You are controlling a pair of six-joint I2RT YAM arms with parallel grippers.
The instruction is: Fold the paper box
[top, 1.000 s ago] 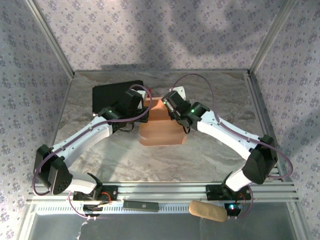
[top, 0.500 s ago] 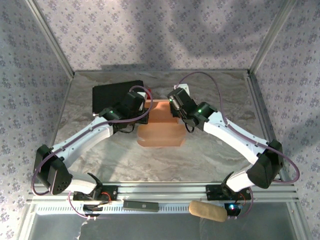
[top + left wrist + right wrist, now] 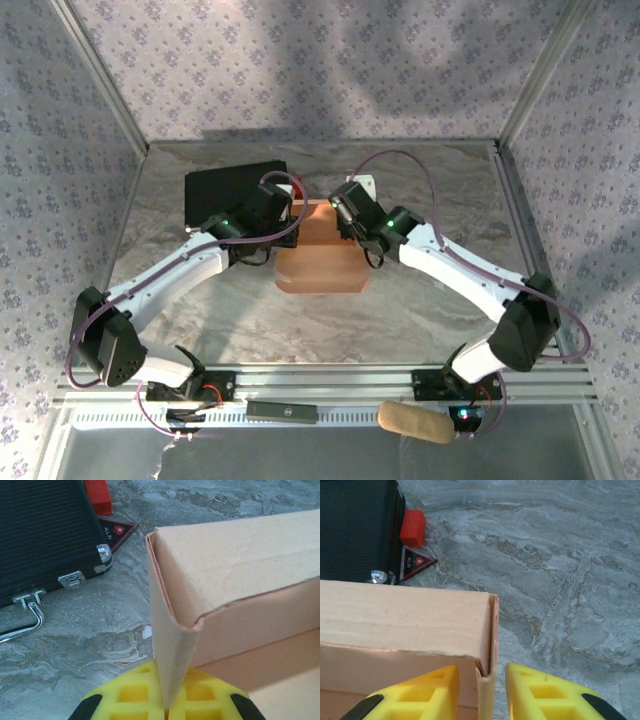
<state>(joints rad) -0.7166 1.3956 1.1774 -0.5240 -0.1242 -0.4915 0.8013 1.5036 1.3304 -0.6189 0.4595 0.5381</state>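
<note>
The box (image 3: 322,262) sits mid-way on the table (image 3: 440,330), with the case (image 3: 232,190) at its 10 o'clock. The left gripper (image 3: 165,707) is clamped on the box's flap. The right gripper (image 3: 482,680) has its fingers apart, straddling a corner wall.

Purple-flowered walls (image 3: 50,150) are enclosing a grey marbled table (image 3: 250,320); silver posts (image 3: 100,72) are standing at the corners, and soft shadows are lying across the back wall (image 3: 300,60).

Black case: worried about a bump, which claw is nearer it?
Left. The left claw pinches the paper box beside the black case; the right claw straddles the box's opposite corner.
</note>
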